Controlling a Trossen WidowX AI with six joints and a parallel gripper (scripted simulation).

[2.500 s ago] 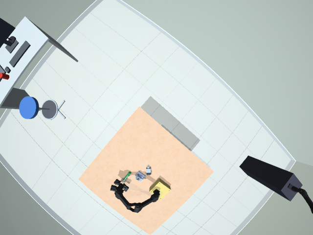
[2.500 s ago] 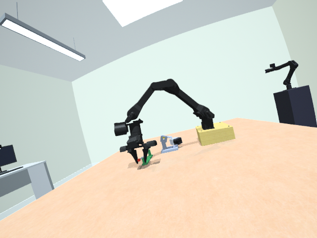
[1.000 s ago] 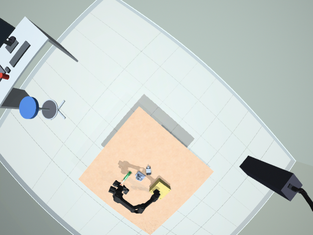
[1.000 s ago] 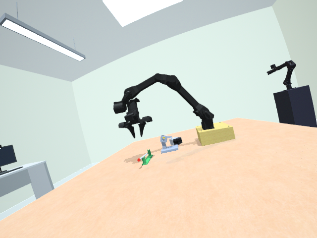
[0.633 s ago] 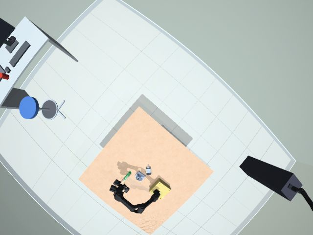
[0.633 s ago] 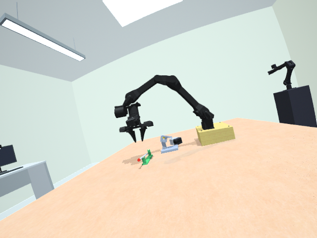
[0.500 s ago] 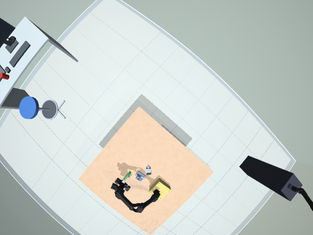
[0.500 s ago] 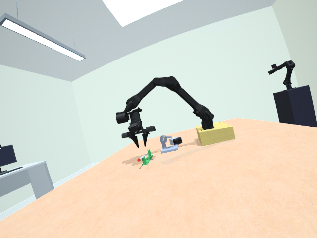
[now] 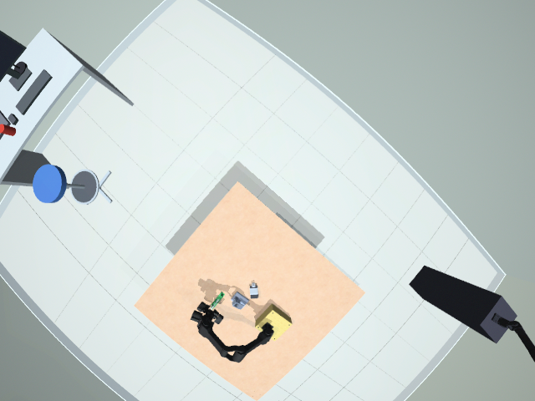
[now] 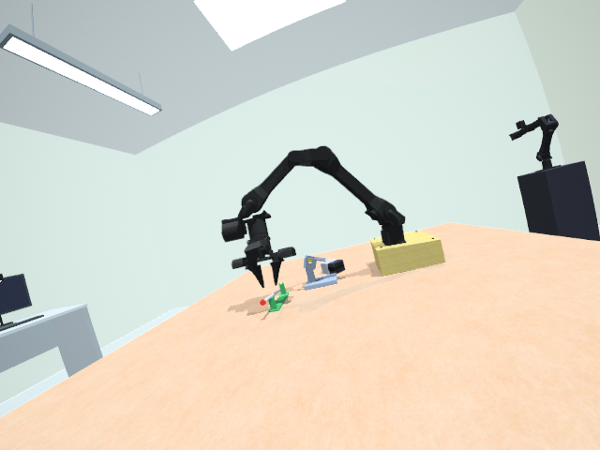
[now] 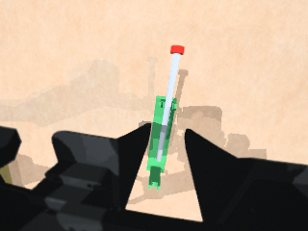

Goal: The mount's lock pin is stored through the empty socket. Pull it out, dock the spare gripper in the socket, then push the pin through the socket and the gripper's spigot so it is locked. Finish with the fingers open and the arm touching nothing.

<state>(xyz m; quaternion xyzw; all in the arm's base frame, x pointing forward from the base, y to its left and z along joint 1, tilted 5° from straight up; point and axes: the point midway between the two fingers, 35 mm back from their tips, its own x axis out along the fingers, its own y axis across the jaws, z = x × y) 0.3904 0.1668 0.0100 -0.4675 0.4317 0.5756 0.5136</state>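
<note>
Evidently one gripper (image 9: pixel 213 307) (image 10: pixel 270 285) (image 11: pixel 167 129), fingers apart, unladen, above the pin. Red-headed lock pin (image 10: pixel 269 297) (image 11: pixel 172 77), one: lying along the green cradle (image 9: pixel 218 299) (image 10: pixel 278 302) (image 11: pixel 159 103), one; probably light, stiff, slippery; best gripped across the shank near its head. Blue-grey mount (image 9: pixel 239 300) (image 10: pixel 321 282), one. Spare gripper (image 9: pixel 253 291) (image 10: pixel 334 266), apparently one.

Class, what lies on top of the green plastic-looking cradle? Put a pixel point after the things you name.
A pale rod with a red cap (image 10: pixel 262 302) (image 11: pixel 170 87) lies along it; the cradle surface directly beneath the rod is covered.
</note>
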